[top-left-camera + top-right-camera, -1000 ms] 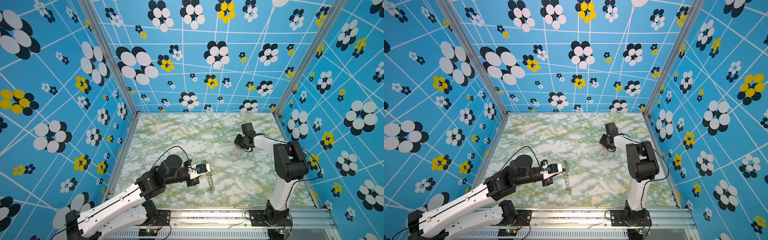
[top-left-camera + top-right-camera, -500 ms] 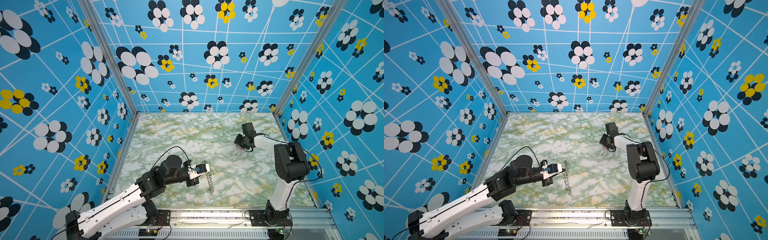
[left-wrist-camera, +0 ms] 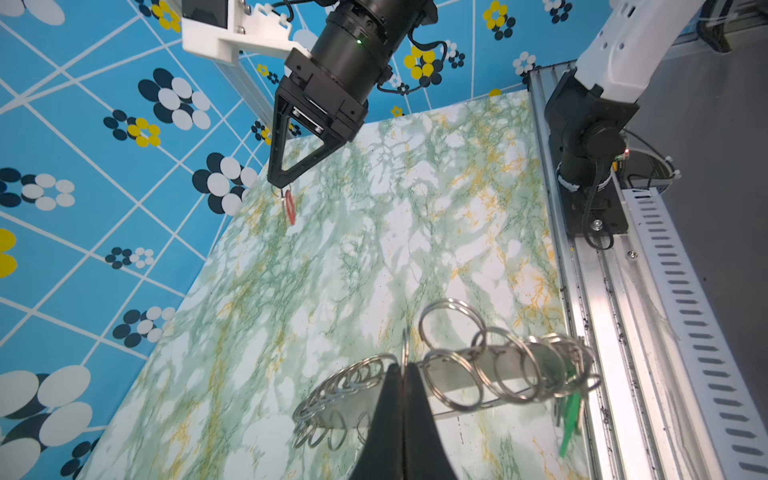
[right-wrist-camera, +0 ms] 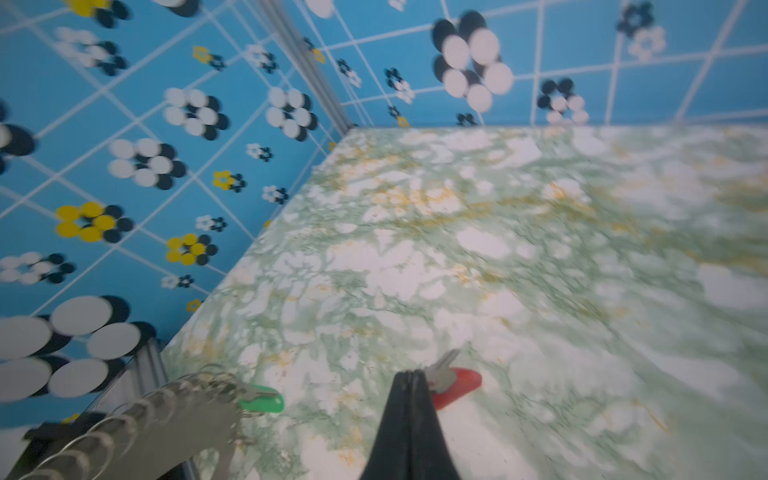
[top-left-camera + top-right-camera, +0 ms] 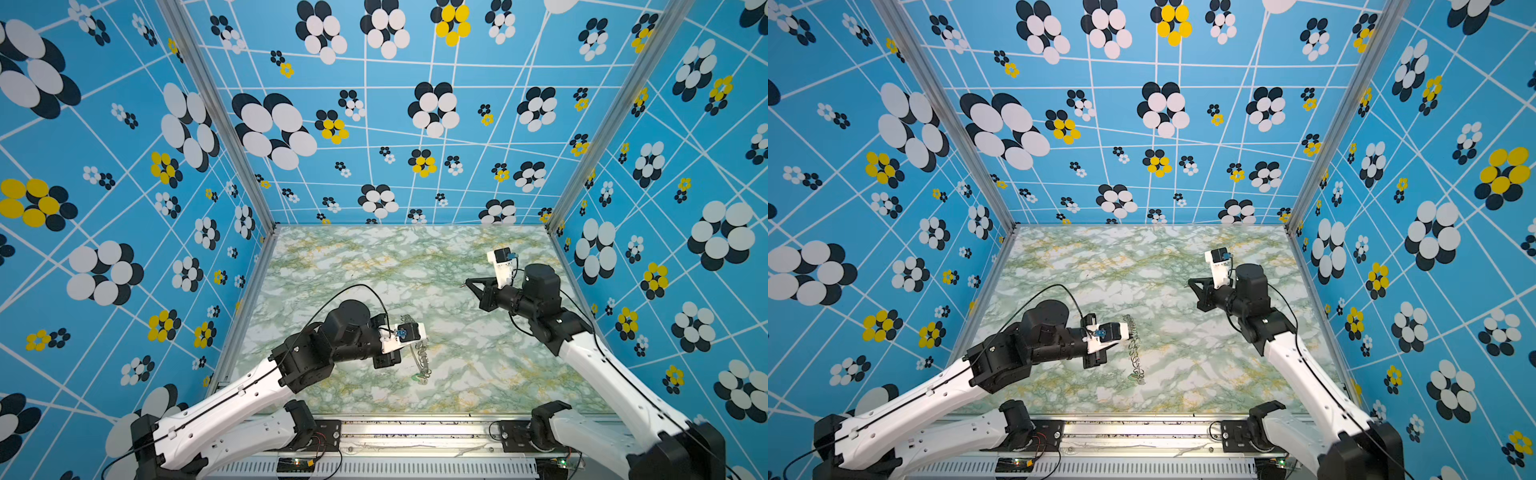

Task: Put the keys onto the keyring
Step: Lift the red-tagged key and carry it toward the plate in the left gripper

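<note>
My left gripper (image 3: 404, 365) is shut on one wire ring of the keyring (image 3: 503, 374), a grey curved plate with a row of silver rings, held tilted high above the table near its front. A green-tagged key (image 3: 570, 419) hangs from the keyring's end. In both top views the keyring (image 5: 420, 358) (image 5: 1133, 349) hangs beside the left wrist. My right gripper (image 4: 409, 374) (image 5: 467, 282) is shut on the red-tagged key (image 4: 442, 368), and its red tag (image 3: 290, 211) dangles below the tips, high over the table's right side.
The green marbled table (image 5: 374, 270) is boxed in by blue flowered walls (image 5: 124, 249) on three sides. An aluminium rail (image 5: 415, 432) with both arm bases runs along the front edge. The right arm's base (image 3: 590, 137) stands to the right of the keyring.
My right gripper closed fully on the red-tagged key, lifted it off the far right of the table and turned to point left. The left arm and keyring stayed put.
</note>
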`<state>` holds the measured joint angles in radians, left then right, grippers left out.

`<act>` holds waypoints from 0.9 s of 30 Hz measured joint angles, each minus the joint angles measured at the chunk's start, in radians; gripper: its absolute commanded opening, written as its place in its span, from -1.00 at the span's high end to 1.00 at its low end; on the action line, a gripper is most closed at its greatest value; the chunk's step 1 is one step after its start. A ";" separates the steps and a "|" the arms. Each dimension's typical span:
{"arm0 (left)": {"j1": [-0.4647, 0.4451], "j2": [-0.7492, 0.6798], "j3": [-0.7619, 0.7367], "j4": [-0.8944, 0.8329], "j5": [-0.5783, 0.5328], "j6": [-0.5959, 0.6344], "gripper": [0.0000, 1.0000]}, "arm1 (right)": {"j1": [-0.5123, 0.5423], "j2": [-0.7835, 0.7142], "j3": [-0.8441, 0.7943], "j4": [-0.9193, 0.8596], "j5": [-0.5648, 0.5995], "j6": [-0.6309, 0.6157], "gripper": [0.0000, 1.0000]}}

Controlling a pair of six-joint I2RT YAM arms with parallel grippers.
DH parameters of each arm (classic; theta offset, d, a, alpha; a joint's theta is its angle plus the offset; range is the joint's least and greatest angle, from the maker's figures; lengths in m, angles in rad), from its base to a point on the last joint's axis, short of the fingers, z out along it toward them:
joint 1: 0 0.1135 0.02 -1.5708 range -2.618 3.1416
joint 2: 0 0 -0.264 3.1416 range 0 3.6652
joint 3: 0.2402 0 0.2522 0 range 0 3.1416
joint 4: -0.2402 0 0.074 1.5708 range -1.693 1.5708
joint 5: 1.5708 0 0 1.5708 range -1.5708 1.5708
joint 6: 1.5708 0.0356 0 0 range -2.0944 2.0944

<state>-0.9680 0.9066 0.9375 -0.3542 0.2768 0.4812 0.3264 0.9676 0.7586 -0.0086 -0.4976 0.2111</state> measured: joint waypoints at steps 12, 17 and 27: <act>-0.079 0.095 0.206 -0.165 0.031 0.037 1.00 | 0.080 -0.131 0.145 -0.016 -0.343 -0.129 1.00; -0.090 0.136 0.298 -0.243 0.032 0.059 1.00 | 0.163 -0.157 0.259 -0.169 -0.384 -0.298 1.00; -0.108 0.183 0.388 -0.329 0.041 0.097 1.00 | 0.316 -0.171 0.386 -0.501 -0.348 -0.591 1.00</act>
<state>-1.0760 1.0893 1.3254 -0.6830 0.3180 0.5777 0.6422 0.7971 1.1442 -0.5095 -0.8455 -0.3798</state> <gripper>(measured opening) 0.044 0.046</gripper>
